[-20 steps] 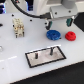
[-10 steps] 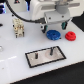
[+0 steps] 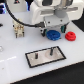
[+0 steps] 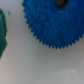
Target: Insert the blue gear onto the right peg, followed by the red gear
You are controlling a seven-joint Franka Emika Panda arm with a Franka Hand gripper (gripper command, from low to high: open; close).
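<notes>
The wide bright blue plastic toothed gear (image 3: 52, 34), right of centre, is in full view in front of the white tool (image 3: 56, 31). Its upper part is cut off in the wrist view. The tool is open wide.

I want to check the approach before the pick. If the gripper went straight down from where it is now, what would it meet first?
Probably the white table: the gripper hangs to the left of the blue gear, though exact alignment is unclear.
</notes>
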